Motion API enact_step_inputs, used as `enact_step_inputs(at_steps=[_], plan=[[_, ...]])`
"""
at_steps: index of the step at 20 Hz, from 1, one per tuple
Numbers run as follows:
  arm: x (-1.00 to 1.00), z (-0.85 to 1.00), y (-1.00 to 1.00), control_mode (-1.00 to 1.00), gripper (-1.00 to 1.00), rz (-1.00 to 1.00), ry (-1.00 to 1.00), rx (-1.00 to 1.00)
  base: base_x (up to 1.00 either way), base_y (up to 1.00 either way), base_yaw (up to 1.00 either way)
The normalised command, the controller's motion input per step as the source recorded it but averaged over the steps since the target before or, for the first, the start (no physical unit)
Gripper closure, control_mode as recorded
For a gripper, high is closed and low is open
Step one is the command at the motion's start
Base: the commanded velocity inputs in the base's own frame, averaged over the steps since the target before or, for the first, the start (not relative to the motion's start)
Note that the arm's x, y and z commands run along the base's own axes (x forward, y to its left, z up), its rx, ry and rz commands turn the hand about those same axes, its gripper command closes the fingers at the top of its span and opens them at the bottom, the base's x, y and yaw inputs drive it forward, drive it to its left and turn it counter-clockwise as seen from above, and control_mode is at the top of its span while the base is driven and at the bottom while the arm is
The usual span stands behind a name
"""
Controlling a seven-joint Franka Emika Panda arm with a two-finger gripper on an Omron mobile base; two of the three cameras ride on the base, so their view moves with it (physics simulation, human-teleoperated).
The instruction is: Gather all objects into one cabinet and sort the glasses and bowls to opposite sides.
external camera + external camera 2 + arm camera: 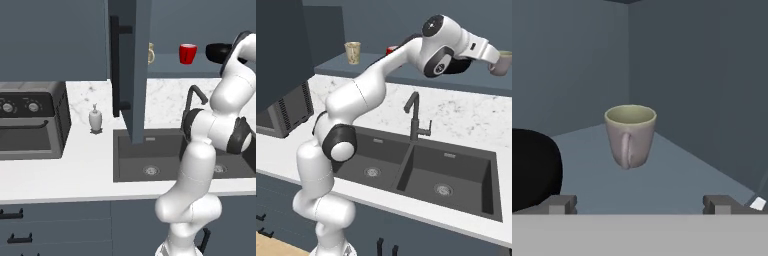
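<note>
A beige-grey mug (630, 135) stands upright on the cabinet shelf (677, 175) near the back corner, its handle turned toward my hand. My gripper (639, 205) is open a short way in front of it, touching nothing, one fingertip on each side. The wide black bowl (534, 167) sits close on the left. In the left base view the bowl (218, 51) is right of the red cup (188, 53) on the same shelf. The cabinet door (130, 70) hangs open. My hand (493, 57) reaches far right along the shelf.
A tan cup (352, 52) stands at the shelf's left end. Below are a double sink (421, 165) with a black faucet (415, 117), a white soap dispenser (95, 119) and a toaster oven (30, 120) on the white counter (60, 175).
</note>
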Motion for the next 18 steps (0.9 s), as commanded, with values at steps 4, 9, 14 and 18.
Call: enact_step_inputs(at_steps=[4, 9, 14, 18], plan=[[0.0, 0.0, 0.0, -1.0, -1.0, 0.0, 0.0, 0.0, 0.0, 0.0, 0.0], [0.28, 0.0, 0.0, -1.0, -1.0, 0.0, 0.0, 0.0, 0.0, 0.0, 0.0], [0.53, -0.04, 0.0, -1.0, -1.0, 0.0, 0.0, 0.0, 0.0, 0.0, 0.0], [0.14, 0.0, -0.05, -1.0, -1.0, 0.0, 0.0, 0.0, 0.0, 0.0, 0.0]])
